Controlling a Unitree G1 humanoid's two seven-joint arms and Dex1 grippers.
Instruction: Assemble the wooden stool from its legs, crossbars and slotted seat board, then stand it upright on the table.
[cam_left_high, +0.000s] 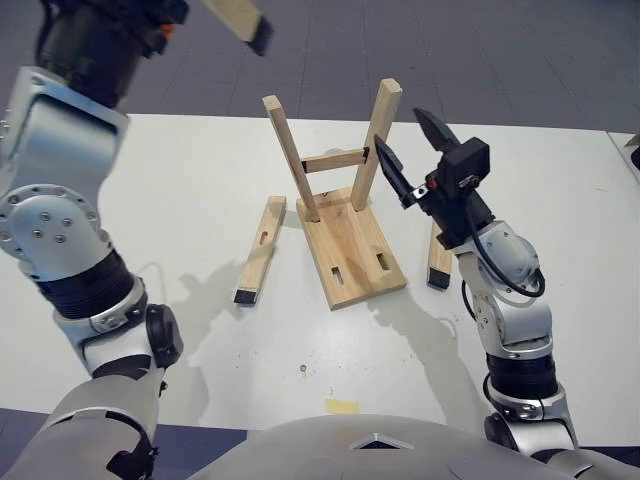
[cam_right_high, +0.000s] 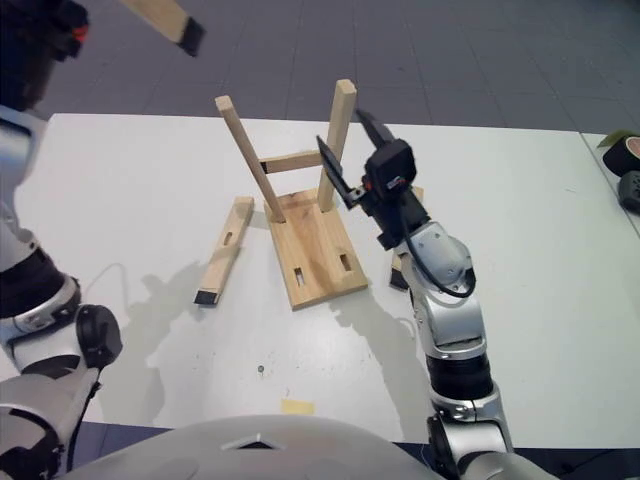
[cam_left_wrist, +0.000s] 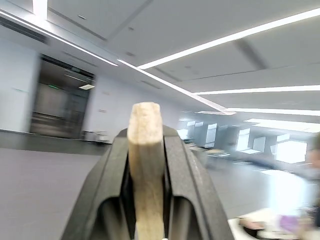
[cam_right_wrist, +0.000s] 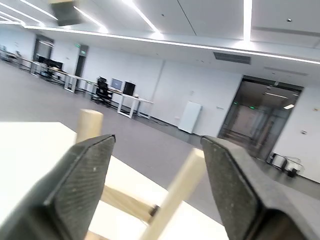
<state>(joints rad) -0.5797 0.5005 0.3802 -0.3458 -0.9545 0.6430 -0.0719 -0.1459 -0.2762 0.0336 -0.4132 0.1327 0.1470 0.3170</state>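
Left gripper (cam_left_wrist: 146, 136): jaws clamped tight on a held leg (cam_left_wrist: 146, 180). The wood is pinched flat between both fingers, and its rounded end pokes out just past the fingertips. In the head views we see that leg's other end, dark-capped, high above the table (cam_left_high: 180, 180) and well apart from everything lying on it.

Right gripper (cam_left_high: 398, 130): jaws spread wide, nothing in them. It is raised over the table, fingertips pointing at the half-built stool.

In the right wrist view we note one upright leg (cam_right_wrist: 173, 195) standing in the gap between the jaws, nearer one finger than the other. We cannot tell whether that finger touches it.

A crossbar (cam_left_high: 335, 161) runs from this leg out of the gap, past one finger, to the second upright leg (cam_left_high: 292, 155), which stands outside the jaws.

Both upright legs are planted in the seat board (cam_left_high: 350, 235). The board lies flat on the table, below the right jaws, with two open slots showing at its end nearer the robot.

A loose leg (cam_left_high: 260, 248) lies flat on the table just beside the board, not touching it, on the side away from the right jaws.

A further wooden piece (cam_left_high: 438, 262) with a dark end lies behind those jaws, beneath the right forearm and partly hidden by it.
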